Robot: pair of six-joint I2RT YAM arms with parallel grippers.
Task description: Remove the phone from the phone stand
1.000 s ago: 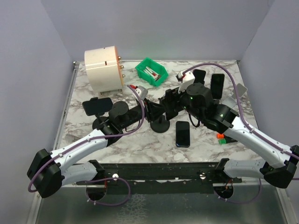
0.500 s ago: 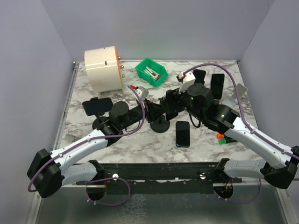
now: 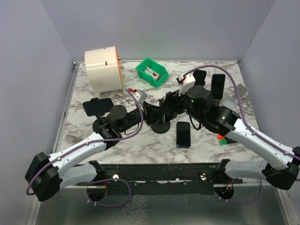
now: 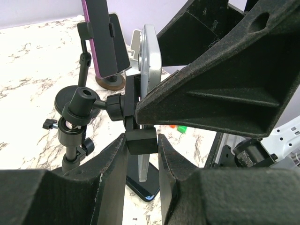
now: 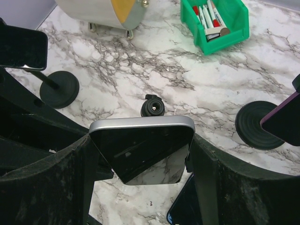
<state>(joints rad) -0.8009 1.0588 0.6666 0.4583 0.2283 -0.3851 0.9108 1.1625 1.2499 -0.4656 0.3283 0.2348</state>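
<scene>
While the right gripper point(image 5: 143, 159) is clamping its two long edges, the phone point(image 5: 140, 147), a silver-rimmed slab with a glossy black screen, is sitting on edge in the stand point(image 3: 161, 125) at mid-table point(image 3: 140, 145). The left gripper point(image 4: 142, 143) is pinching the stand's clamp, jaws narrow. Four other phones point(image 3: 183, 134) are showing: one lying flat, one mounted at left, two at back right.
</scene>
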